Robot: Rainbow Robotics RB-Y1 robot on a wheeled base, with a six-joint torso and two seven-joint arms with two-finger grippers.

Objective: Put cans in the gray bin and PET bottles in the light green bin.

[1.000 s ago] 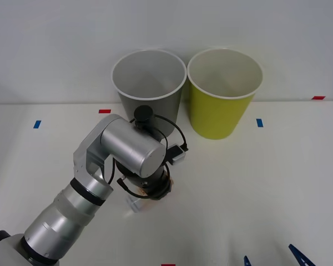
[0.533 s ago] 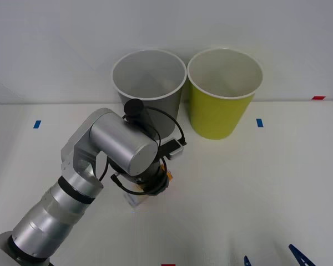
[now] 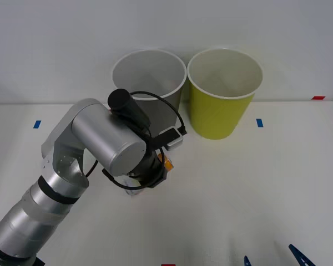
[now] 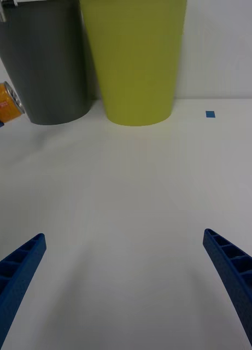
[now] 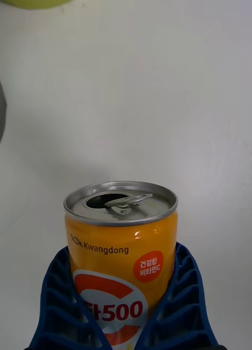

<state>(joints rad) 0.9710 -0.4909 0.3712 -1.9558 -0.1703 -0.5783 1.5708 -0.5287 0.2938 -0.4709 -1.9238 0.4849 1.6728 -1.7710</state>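
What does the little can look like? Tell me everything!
The can is small and slim, shiny metal with an orange top part and a round red logo. Its silver lid is already opened, the tab bent up. The left claw grips it between blue ribbed fingers, near the gray bin.

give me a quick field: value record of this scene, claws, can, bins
left claw: shut on the can, in front of the gray bin
can: silver end with opened pull tab facing away from the wrist, held between blue ribbed fingers
right claw: open, low over bare table, nothing between its fingers
gray bin: upright at the back of the table, nothing visible inside
light green bin: upright, close beside the gray bin on the robot's right
table: white, small blue and red tape marks
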